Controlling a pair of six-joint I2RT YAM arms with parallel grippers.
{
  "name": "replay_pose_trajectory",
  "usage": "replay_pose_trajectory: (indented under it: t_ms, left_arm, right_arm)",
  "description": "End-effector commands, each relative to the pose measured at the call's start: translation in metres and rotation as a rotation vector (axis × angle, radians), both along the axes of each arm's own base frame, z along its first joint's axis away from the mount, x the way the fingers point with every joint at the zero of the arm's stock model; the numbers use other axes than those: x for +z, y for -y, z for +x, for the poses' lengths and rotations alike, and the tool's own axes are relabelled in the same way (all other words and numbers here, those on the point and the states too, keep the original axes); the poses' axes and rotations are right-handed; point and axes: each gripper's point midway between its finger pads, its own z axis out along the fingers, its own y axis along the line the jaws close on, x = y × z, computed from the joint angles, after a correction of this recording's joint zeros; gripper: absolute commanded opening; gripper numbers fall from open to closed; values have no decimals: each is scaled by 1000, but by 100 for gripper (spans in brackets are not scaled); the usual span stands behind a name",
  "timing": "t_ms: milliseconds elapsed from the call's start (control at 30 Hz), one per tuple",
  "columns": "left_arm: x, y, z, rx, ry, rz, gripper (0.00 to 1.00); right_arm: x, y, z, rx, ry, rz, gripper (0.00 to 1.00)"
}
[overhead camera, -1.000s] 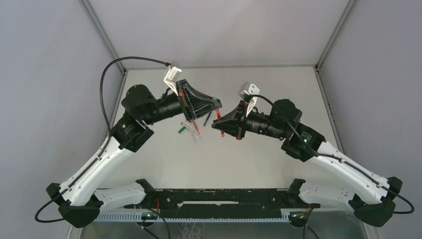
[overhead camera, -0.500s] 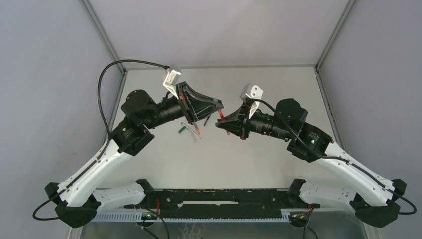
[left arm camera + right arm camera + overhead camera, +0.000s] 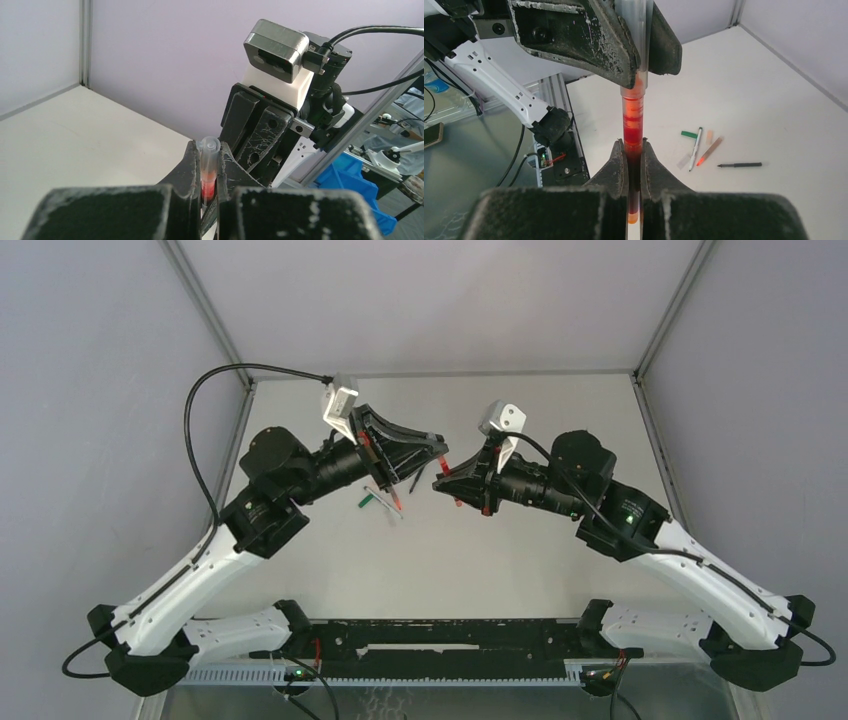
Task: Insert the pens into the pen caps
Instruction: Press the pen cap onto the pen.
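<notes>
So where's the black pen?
In the right wrist view, the black pen lies flat on the table, at the picture's right, just right of the red pen and pale pen lying there.

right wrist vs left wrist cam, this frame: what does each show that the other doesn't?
Right wrist only: loose pens lying on the table: a white pen with a loose green cap beside it, a reddish pen and a black pen.

Left wrist only: the right arm's wrist camera and blue bins beyond the table edge.

Both: the red pen bridging the two grippers. The left gripper is shut on its clear cap and the right gripper is shut on its red end.
</notes>
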Motion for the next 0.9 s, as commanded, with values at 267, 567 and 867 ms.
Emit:
replay_pose_trajectory:
  t_ms: [267,567,867]
  left_arm:
    - [-70,29,-30,-167,-108,232,0]
    - [-77,40,-35,-198,-109,283,0]
    - [-85,47,-40,-221,-123,326,0]
  right_arm:
    - [199,42,0,-133,403,456,0]
    - [257,55,-14,-119,543,521,0]
    - [291,59,-33,-66,624,576,0]
